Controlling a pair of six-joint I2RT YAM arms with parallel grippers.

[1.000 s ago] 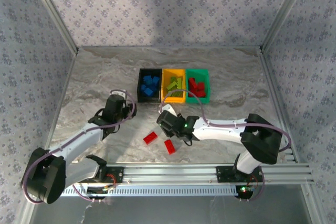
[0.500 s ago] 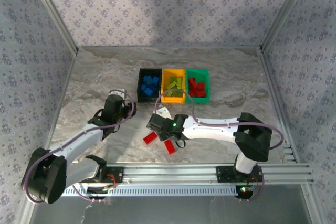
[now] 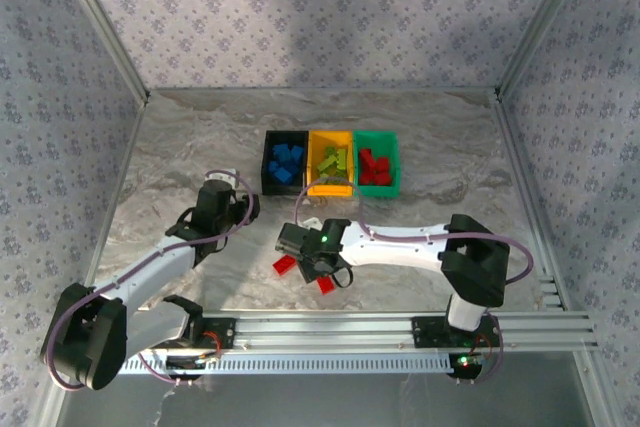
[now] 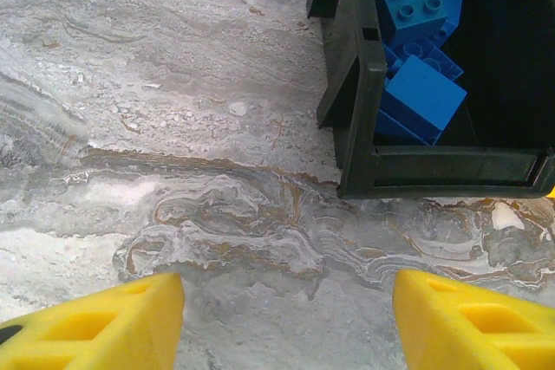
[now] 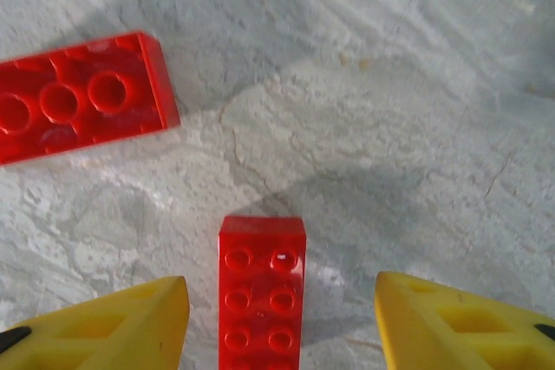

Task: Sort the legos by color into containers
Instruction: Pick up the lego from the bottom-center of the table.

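The right gripper (image 5: 277, 322) has its jaws released and empty, straddling a red brick (image 5: 260, 292) that lies lengthwise between them. A second brick (image 5: 78, 110) lies near it. Both sit well short of the green bin (image 3: 391, 162), which holds the reds. I would lower squarely, pinch the narrow sides, and lift clear of the second brick. The left gripper (image 4: 286, 327) is also released and empty, farther from the green bin.

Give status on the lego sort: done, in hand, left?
Done: blue plastic bricks lie in the black plastic bin, lime green bricks in the orange-yellow bin, red bricks in the green bin. In hand: the right gripper is open, straddling one loose red brick, not gripping it. Left: that brick and a second loose red brick. The left gripper hangs open by the black bin.
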